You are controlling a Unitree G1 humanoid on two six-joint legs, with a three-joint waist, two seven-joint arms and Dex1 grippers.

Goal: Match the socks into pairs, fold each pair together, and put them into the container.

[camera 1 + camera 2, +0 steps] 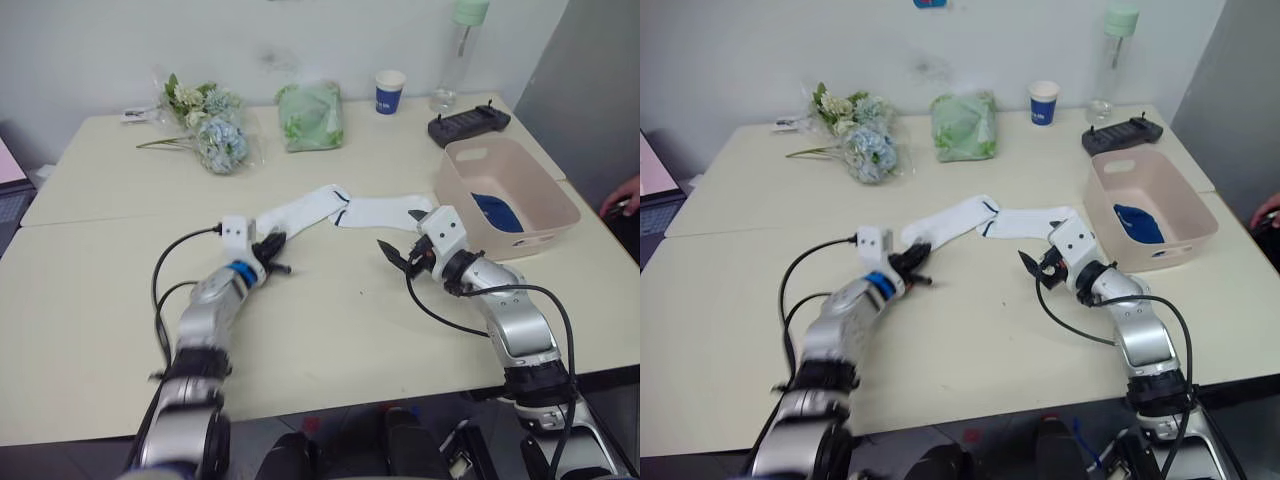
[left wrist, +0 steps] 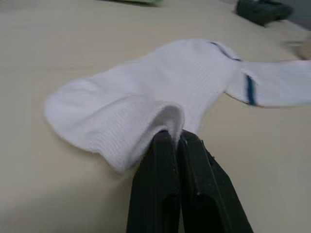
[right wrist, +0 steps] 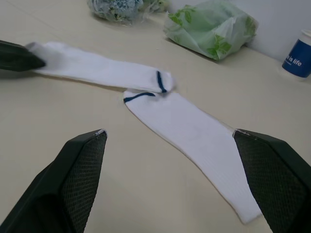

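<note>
Left eye view: two white socks laid end to end on the table (image 1: 330,330), cuffs meeting near mid-table. Left sock (image 1: 300,212) running from its cuff down toward the left gripper (image 1: 272,250), toe end at those fingers; long axis slanting from the robot's left-near to right-far. Right sock (image 1: 385,212) lying crosswise, its far end just beside the pink tub (image 1: 520,238). Right gripper (image 1: 398,256) nearer the right sock, hovering just short of it, fingers spread. Tub holding a dark navy bundle (image 1: 497,212) at its bottom; nothing more made out inside.

Right eye view: same layout confirmed. Blue-and-white cup (image 1: 1043,103), green bag (image 1: 965,127) and flower bunch (image 1: 862,140) well apart along the far edge of the table, clear of the work.

Left wrist view: fingers (image 2: 167,189) pressed together, a fold of the left sock's toe end pinched between their tips; rest of the sock flat on the table, lying slantwise from left of the fingers to the upper right.

Right wrist view: fingers (image 3: 80,170) wide apart, nothing between them. Right sock lying ahead and slantwise across the gap, toe end nearest the right-hand finger, banded cuff farthest.

Judgement: white pair not yet stacked; next move is letting go of the pinched sock.
</note>
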